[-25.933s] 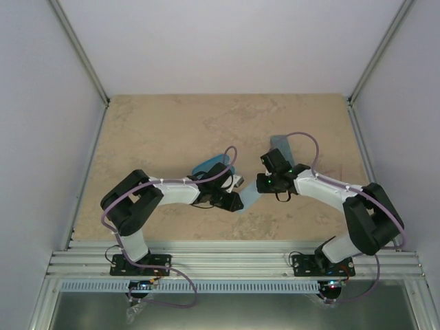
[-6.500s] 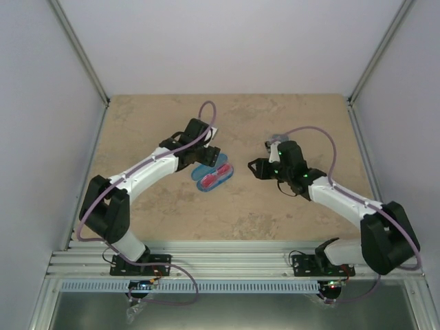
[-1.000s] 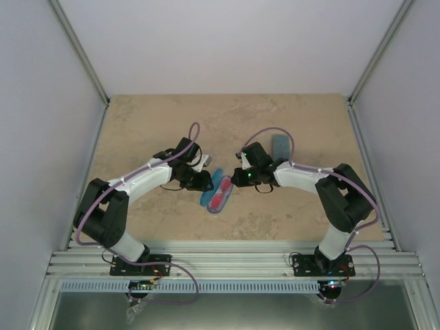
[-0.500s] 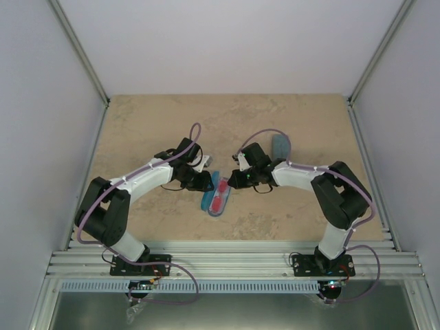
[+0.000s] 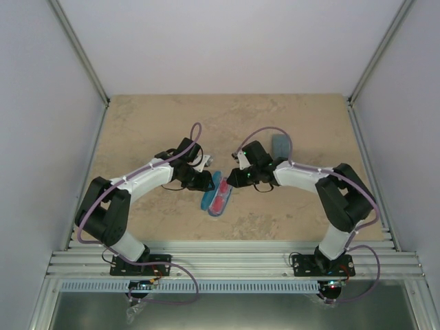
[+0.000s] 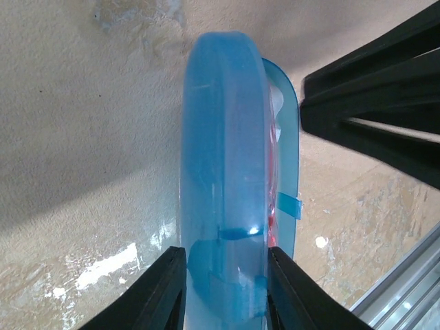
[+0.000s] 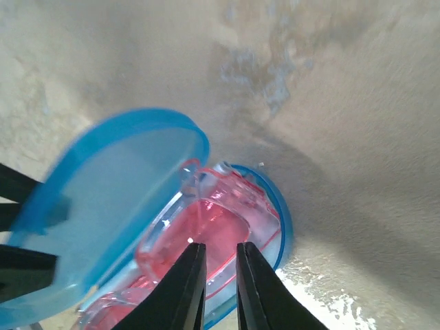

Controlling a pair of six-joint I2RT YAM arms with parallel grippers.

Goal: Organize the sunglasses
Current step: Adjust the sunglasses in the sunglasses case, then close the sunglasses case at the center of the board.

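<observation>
From above, the left gripper [image 5: 203,183] and right gripper [image 5: 236,180] meet mid-table [image 5: 151,124] over the open blue case [image 5: 206,196]. The red sunglasses [image 5: 220,198] lie inside it. A grey case [image 5: 280,146] sits well apart behind the right arm.

In the left wrist view, the left gripper [image 6: 223,251] is clamped on the raised lid [image 6: 223,137]. A sliver of red sunglasses [image 6: 273,172] shows behind it, with the right fingers [image 6: 371,75] close by.

In the right wrist view, the right gripper [image 7: 220,249] is nearly closed, with only a slit between the fingers, right over the sunglasses [image 7: 206,220] in the case's base [image 7: 278,220]. I cannot tell whether it pinches them. The lid [image 7: 110,220] stands on the left.
</observation>
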